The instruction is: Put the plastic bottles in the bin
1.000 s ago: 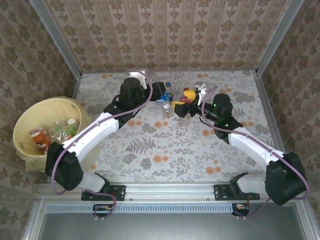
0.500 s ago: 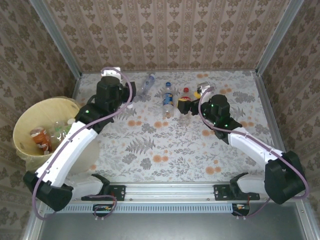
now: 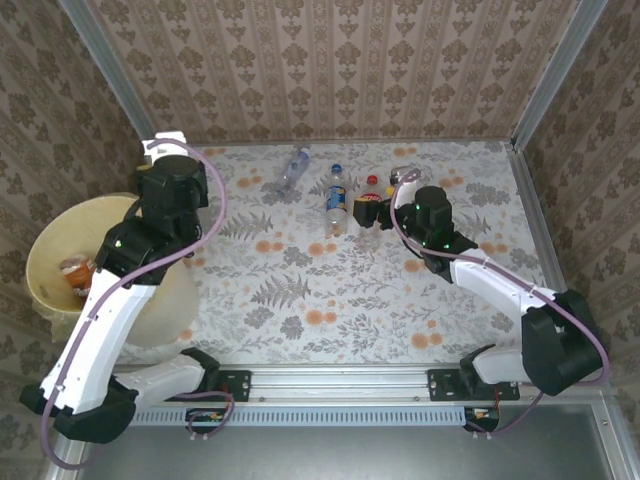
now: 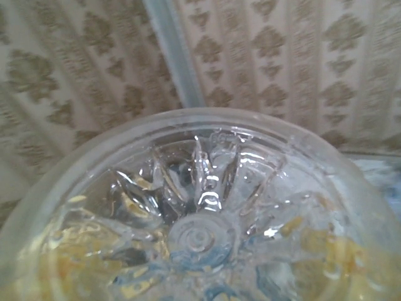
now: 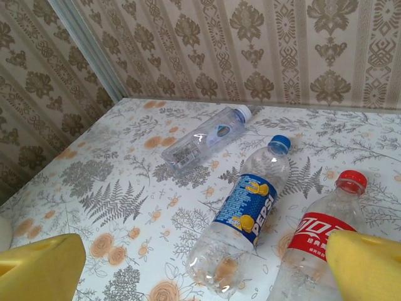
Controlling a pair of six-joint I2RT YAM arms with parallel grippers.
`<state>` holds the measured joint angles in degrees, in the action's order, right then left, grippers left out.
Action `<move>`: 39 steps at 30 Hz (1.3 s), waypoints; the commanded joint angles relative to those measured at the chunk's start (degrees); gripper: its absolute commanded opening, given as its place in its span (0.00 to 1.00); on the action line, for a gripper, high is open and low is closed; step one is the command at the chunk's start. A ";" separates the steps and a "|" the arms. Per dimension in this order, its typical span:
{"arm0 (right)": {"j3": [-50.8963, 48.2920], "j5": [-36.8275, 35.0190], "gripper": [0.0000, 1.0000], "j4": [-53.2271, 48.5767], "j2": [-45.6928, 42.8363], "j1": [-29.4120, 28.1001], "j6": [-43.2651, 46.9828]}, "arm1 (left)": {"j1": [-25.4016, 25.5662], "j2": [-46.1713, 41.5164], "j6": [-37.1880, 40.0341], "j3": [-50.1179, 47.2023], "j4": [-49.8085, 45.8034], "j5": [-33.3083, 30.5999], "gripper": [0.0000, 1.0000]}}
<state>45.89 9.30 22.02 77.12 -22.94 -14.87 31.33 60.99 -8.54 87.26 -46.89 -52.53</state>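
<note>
Left gripper: clamped on a held bottle [image 4: 200, 238]. Only the bottle's ribbed clear base faces the wrist camera and it covers the fingers, so the grip is read from the bottle hanging in the air against the wall [image 4: 282, 50]. Label and cap cannot be made out. From above, the left arm's wrist [image 3: 170, 188] stands over the far right rim of the bin [image 3: 45, 235].

Change over the last second: this arm was reaching mid-table among the bottles, close to the right gripper; it has swung left to the bin. Right gripper [image 5: 203, 269] has barely moved, jaws wide apart as before, nothing held between the yellow pads [image 5: 37, 266].

Table [image 3: 300, 300]: three bottles lie ahead of the right gripper.
- A clear bottle [image 5: 207, 139] with a white cap, farthest left.
- A Pepsi bottle [image 5: 247, 216] with a blue cap.
- A red-label bottle [image 5: 316, 238] just beside the Pepsi bottle, its lower end cut off by the bottom edge of the picture.

Bin: the left arm hides its right side. One orange-labelled bottle [image 3: 76, 275] shows inside; the rest is indistinct.
</note>
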 commanded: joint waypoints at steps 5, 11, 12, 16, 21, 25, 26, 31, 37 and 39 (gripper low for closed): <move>3.15 0.03 1.00 -0.35 1.19 -0.21 -2.03 | -15.01 -4.08 -7.84 0.73 -12.20 -0.26 0.65; 4.30 0.72 1.00 -1.51 1.13 -0.22 -2.51 | -30.38 -7.78 -10.12 -3.75 -14.10 8.83 0.64; 4.50 0.94 1.00 -1.65 1.10 -0.19 -2.40 | -32.68 -8.18 -9.70 -4.53 -13.91 9.67 0.64; 4.82 0.99 1.00 -1.59 1.18 -0.22 -2.59 | -41.75 -8.41 -9.62 -6.70 -13.29 17.70 0.64; 4.98 1.50 1.00 -1.91 1.11 -0.18 -3.15 | -47.21 -7.42 -12.44 -7.76 -15.39 22.72 0.67; 4.78 1.16 1.00 -2.77 0.81 -0.22 -2.75 | -48.01 -7.59 -13.96 -7.77 -16.81 22.23 0.85; 4.75 1.11 1.00 -2.85 0.79 -0.22 -2.76 | -48.03 -7.58 -13.95 -7.56 -17.00 22.11 0.88; 4.65 1.03 1.00 -2.86 0.88 -0.24 -3.06 | -48.02 -7.95 -13.91 -7.27 -16.57 23.88 0.95; 5.84 -2.03 1.00 -5.73 2.12 -0.26 -5.21 | -47.75 -8.64 -13.82 -7.67 -14.69 29.22 0.98; 6.68 -3.87 1.00 -7.66 2.16 -0.22 -6.31 | -47.43 -9.17 -13.64 -8.11 -13.08 32.44 0.99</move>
<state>50.04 8.64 17.52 78.52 -22.94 -18.81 -16.21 53.17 -21.47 79.35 -62.33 -25.26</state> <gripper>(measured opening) 0.997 0.991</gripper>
